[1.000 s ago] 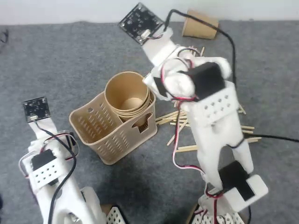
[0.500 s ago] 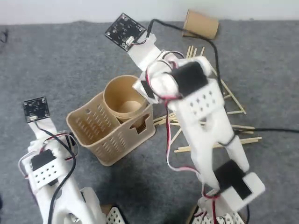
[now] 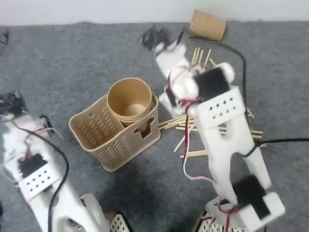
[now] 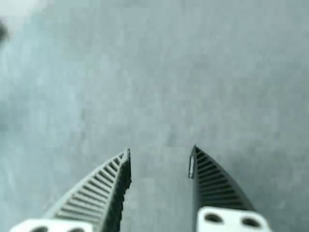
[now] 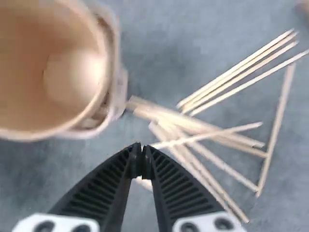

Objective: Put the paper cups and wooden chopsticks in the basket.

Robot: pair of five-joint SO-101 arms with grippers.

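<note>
The right tool (image 5: 141, 159) is hanging just beside the basket (image 3: 91, 130), its jaws pressed together and empty. It is over the wooden chopsticks (image 5: 193, 124), which are lying scattered on the grey carpet (image 3: 72, 58) against the basket's side. The stacked paper cups (image 3: 129, 99) are standing upright inside the basket. A lone paper cup (image 3: 206, 25) is lying tipped over, well beyond the basket. The left tool (image 4: 159, 164) is hovering on the basket's opposite side with its jaws spread.
</note>
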